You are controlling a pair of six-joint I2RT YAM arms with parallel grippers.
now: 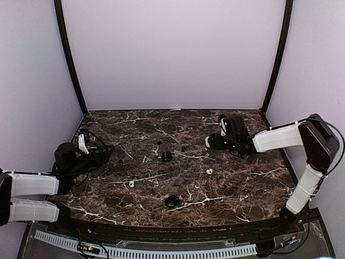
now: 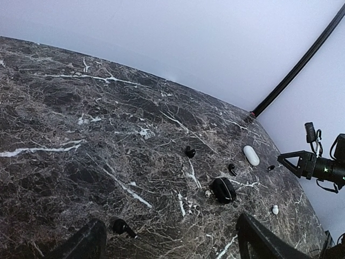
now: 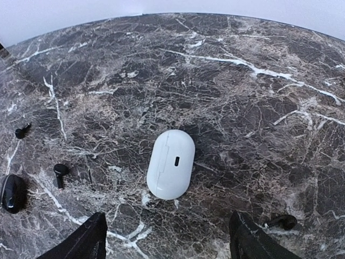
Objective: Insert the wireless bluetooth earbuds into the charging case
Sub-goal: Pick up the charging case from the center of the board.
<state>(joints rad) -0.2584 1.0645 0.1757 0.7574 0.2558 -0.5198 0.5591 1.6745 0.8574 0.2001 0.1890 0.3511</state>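
The right pincer [image 3: 167, 218] hangs low with its fingers apart and nothing between them. Just ahead of them the white charging case [image 3: 171, 163] lies flat and shut on the surface [image 1: 161, 127], showing a small dark slot on its upper face. In the right wrist view, black earbuds [image 3: 59, 171] lie loose to its left, near but not touching it. Another lies just beside the right finger [image 3: 253, 243].

The left pincer [image 2: 171, 222] is also spread and holds nothing. A stemmed black bud [image 2: 123, 226] lies just beside its left finger [image 2: 81, 243]. Further out sits a black case [image 2: 222, 190], with a white earbud [image 2: 275, 209] near it. A second white earbud [image 1: 131, 184] and a second black case [image 1: 172, 200] lie toward the near edge, well apart from each other. The things keep to the middle band; the widest open stretch runs along the back edge.

The surface is dark brown marble with white veins, closed in by pale lilac walls [image 1: 172, 54] with black corner posts [image 1: 70, 59].
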